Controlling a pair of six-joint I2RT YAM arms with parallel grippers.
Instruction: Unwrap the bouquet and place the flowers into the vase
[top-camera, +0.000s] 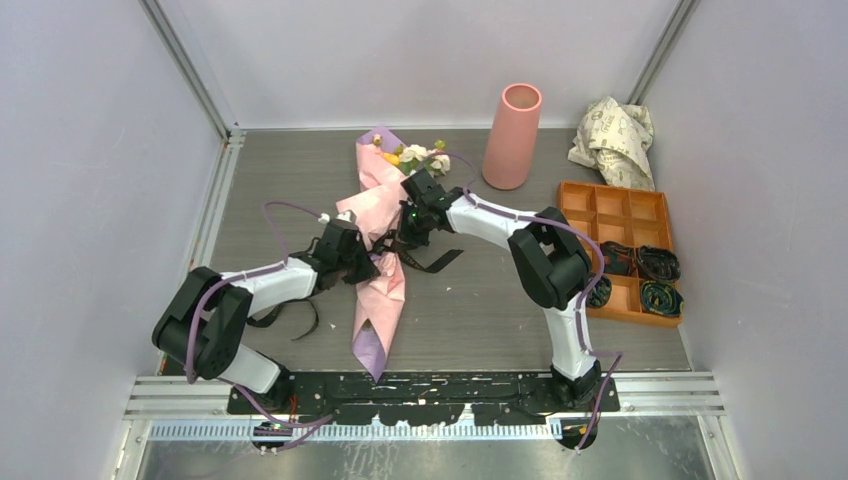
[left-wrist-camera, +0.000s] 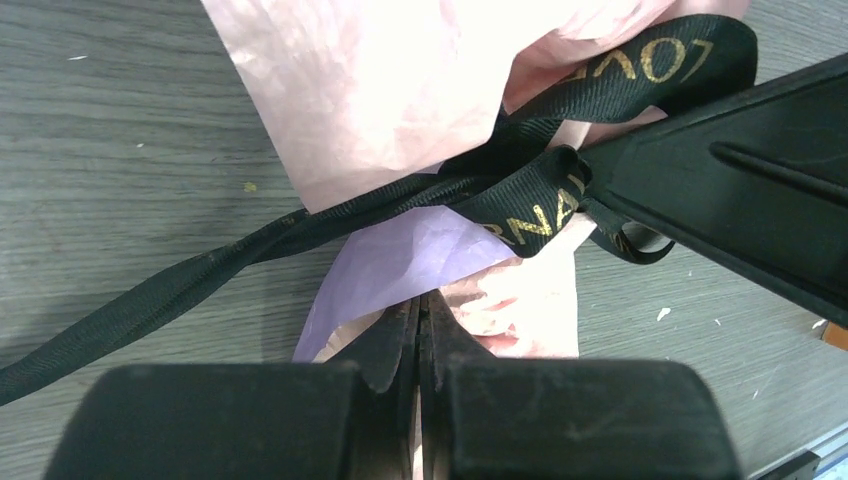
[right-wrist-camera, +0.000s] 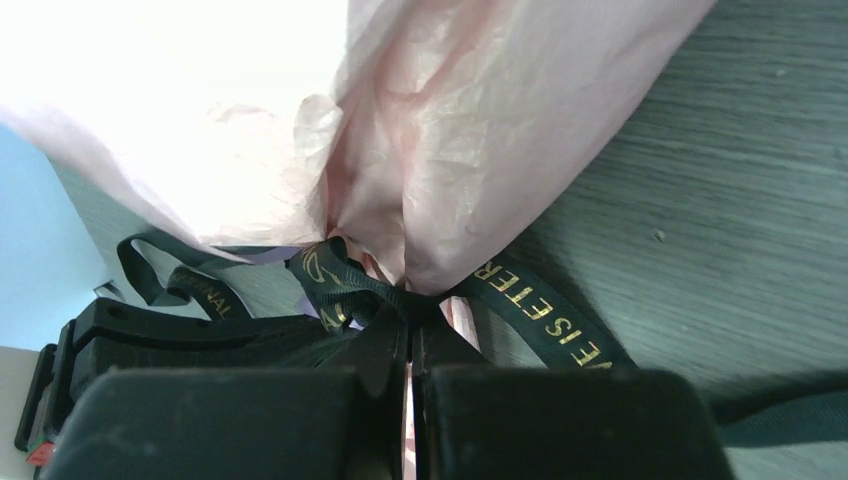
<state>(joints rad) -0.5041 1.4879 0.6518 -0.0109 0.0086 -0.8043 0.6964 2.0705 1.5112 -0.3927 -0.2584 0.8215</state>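
Currently, both grippers are closed: left gripper (left-wrist-camera: 420, 305) pinches the bouquet (top-camera: 385, 290) paper, right gripper (right-wrist-camera: 410, 325) clamps the ribbon (right-wrist-camera: 540, 315) knot (black, gold lettering).

Soft, even light falls from overhead in the top view, leaving only faint shadows on the table (top-camera: 480, 310) just beside the bouquet (top-camera: 378, 250). Straight rails bow slightly toward the frame edges. In the right wrist view the bouquet's upper-left paper burns out to white (no texture there). Below the bouquet, the right gripper's two fingers blur into dark masses, while the ribbon (left-wrist-camera: 530, 200) lettering reads sharp.
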